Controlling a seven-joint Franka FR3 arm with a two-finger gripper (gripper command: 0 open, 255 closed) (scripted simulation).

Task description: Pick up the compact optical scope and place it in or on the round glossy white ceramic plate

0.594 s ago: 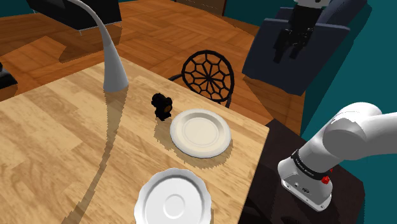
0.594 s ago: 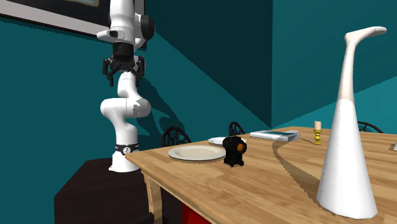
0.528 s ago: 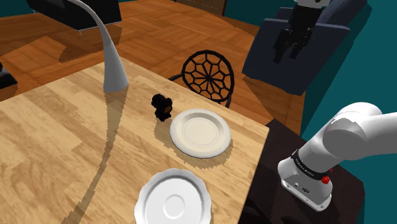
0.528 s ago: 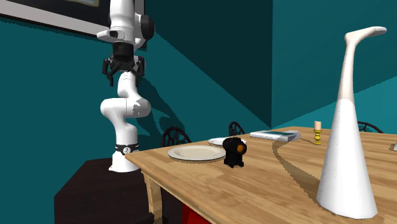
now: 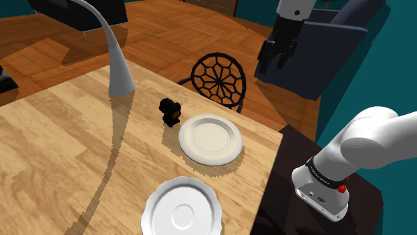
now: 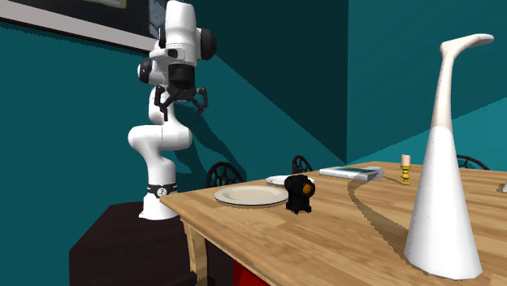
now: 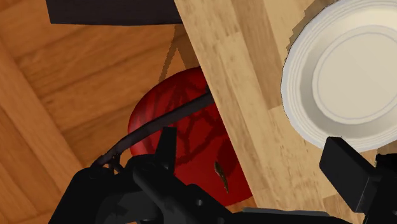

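The Franka arm's black hand (image 5: 274, 64), fingers spread and empty, hangs high over the wire-backed chair (image 5: 218, 79), beyond the table (image 5: 53, 153) edge. The black optical scope (image 5: 171, 112) stands on the table just beside the round white plate (image 5: 210, 139), on the shoulder view's left of it, below and left of the hand. The tall white vase (image 5: 115, 60) stands well apart.
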